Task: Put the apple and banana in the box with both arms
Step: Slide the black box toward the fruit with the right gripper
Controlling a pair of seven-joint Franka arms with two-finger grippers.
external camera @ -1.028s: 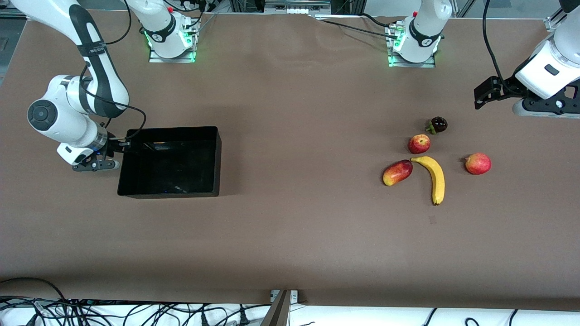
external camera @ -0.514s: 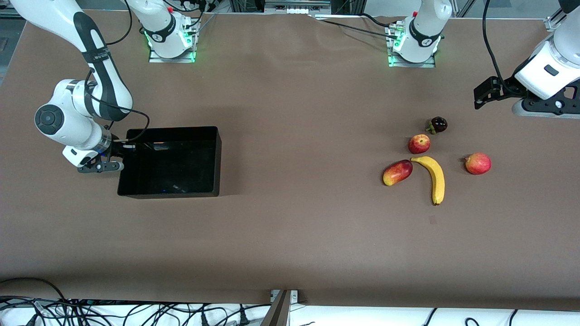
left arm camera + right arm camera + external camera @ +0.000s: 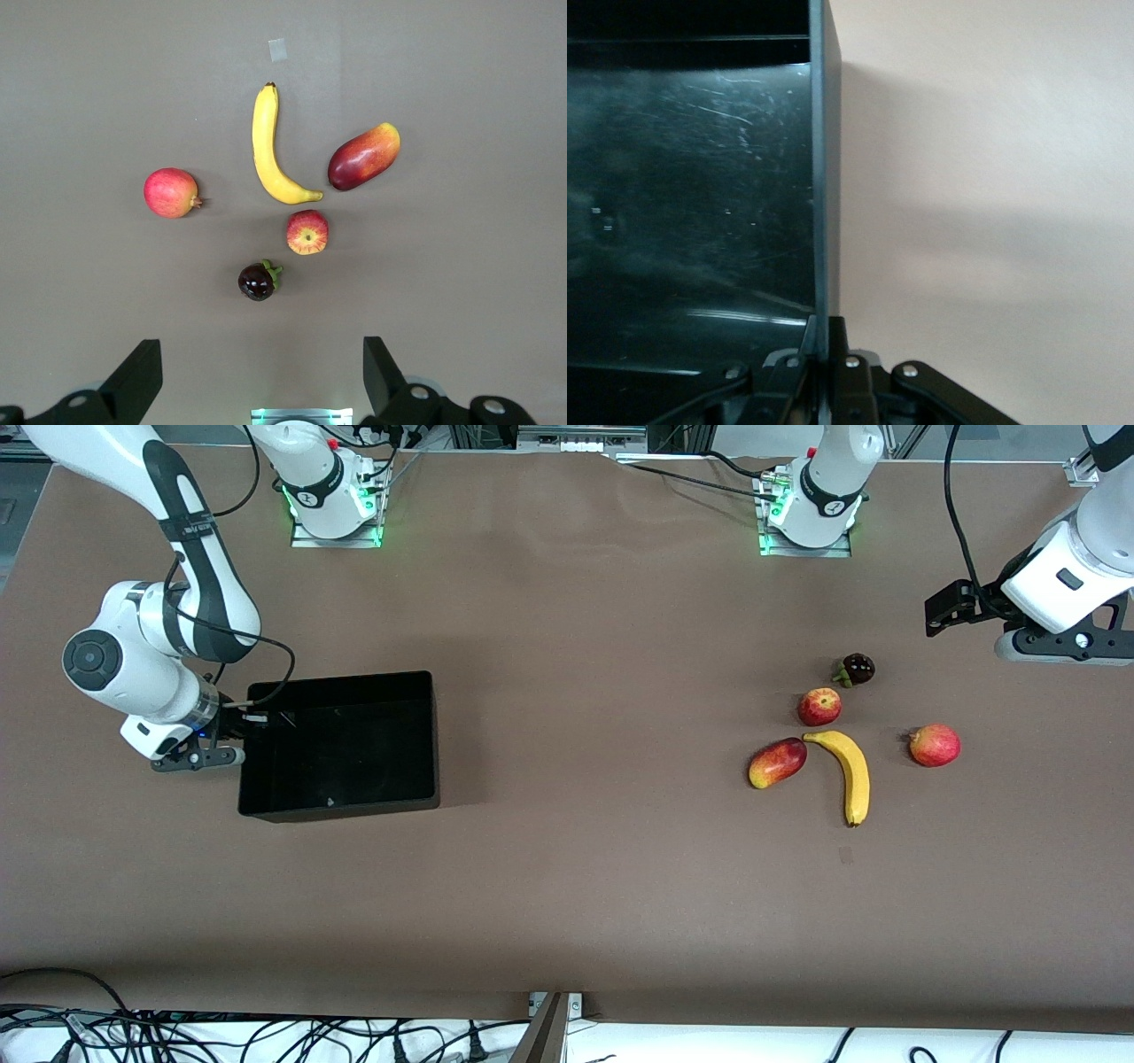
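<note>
The black box [image 3: 341,808] sits toward the right arm's end of the table and holds nothing. My right gripper [image 3: 241,731] is shut on the box's end wall [image 3: 819,177], with the thin wall pinched between its fingers in the right wrist view [image 3: 821,354]. The apple [image 3: 819,707] and the banana [image 3: 852,772] lie on the table toward the left arm's end, and both show in the left wrist view, the apple [image 3: 306,232] beside the tip of the banana [image 3: 266,146]. My left gripper [image 3: 1059,646] is open and empty, up over bare table beside the fruits [image 3: 261,381].
A red-and-yellow mango-like fruit [image 3: 777,763] touches the banana's tip. A pinkish-red round fruit [image 3: 934,745] lies beside the banana toward the left arm's end. A dark purple fruit [image 3: 857,669] lies just farther from the camera than the apple. Brown table lies between the box and the fruits.
The box has slid and turned a little toward the left arm's end, with my right gripper on its wall. My left arm has shifted slightly.
</note>
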